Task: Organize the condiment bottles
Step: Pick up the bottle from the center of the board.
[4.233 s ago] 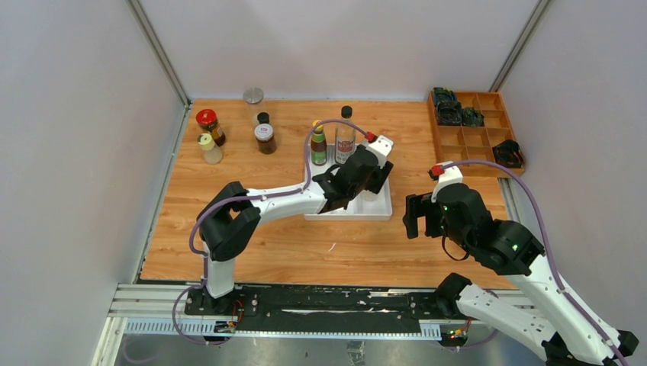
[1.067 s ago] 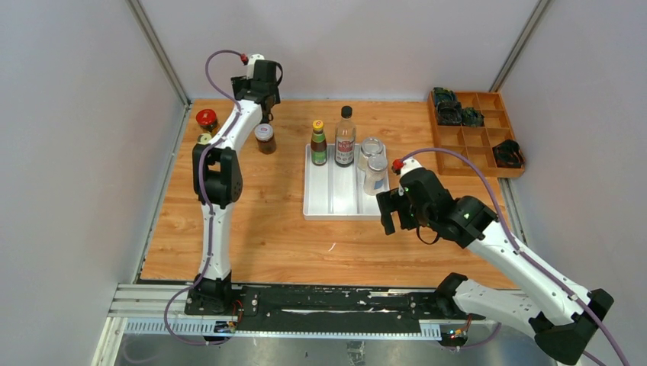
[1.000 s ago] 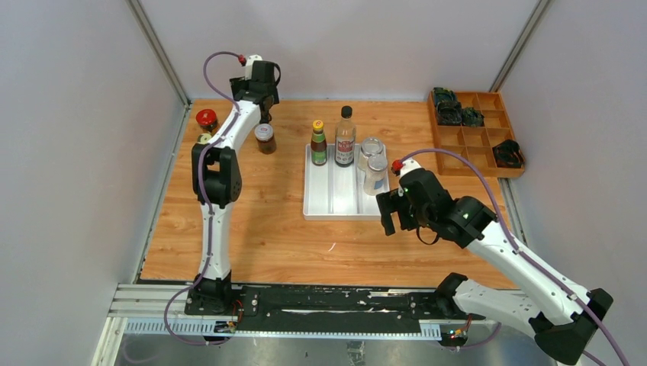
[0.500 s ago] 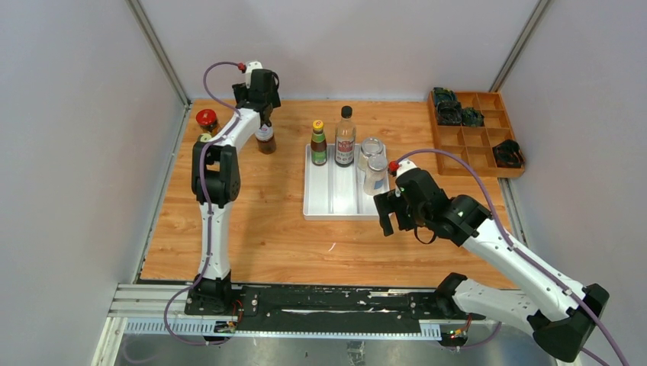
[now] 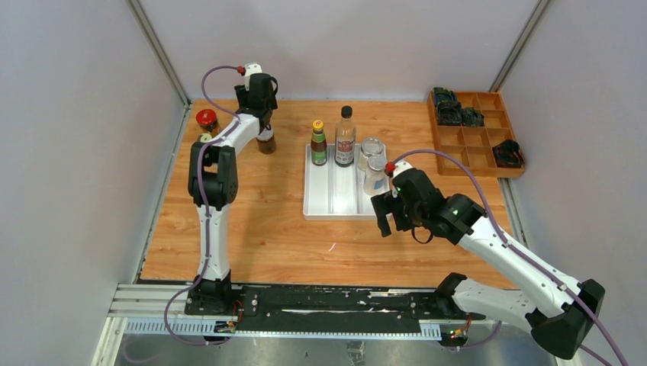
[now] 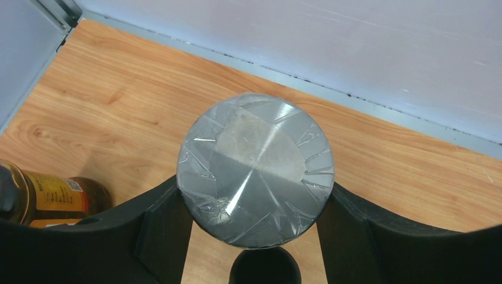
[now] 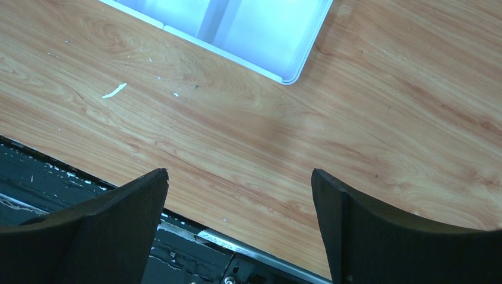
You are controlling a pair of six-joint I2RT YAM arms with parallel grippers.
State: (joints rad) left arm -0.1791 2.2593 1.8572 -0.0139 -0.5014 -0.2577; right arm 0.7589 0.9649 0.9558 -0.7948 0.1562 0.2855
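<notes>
My left gripper (image 5: 258, 97) reaches to the back left of the table, its jaws against both sides of a silver-lidded clear jar (image 6: 256, 161). A brown jar (image 5: 265, 141) stands just in front of it. A black cap (image 6: 264, 269) shows right under the lid. A red-lidded jar (image 5: 206, 120) and a small shaker (image 5: 203, 139) stand at the far left. The white tray (image 5: 328, 206) holds a yellow-capped bottle (image 5: 318, 143), a tall black-capped bottle (image 5: 346, 137) and two silver-lidded jars (image 5: 374, 156). My right gripper (image 5: 384, 216) is open and empty.
The right gripper (image 7: 240, 189) hovers over bare wood by the tray's front right corner (image 7: 284, 71), near the table's front edge. A wooden compartment box (image 5: 477, 130) with dark objects sits at the back right. The back wall is close behind the left gripper.
My left gripper has moved from over the tray to the silver-lidded jar. The right arm has drifted slightly left toward the tray's corner.
</notes>
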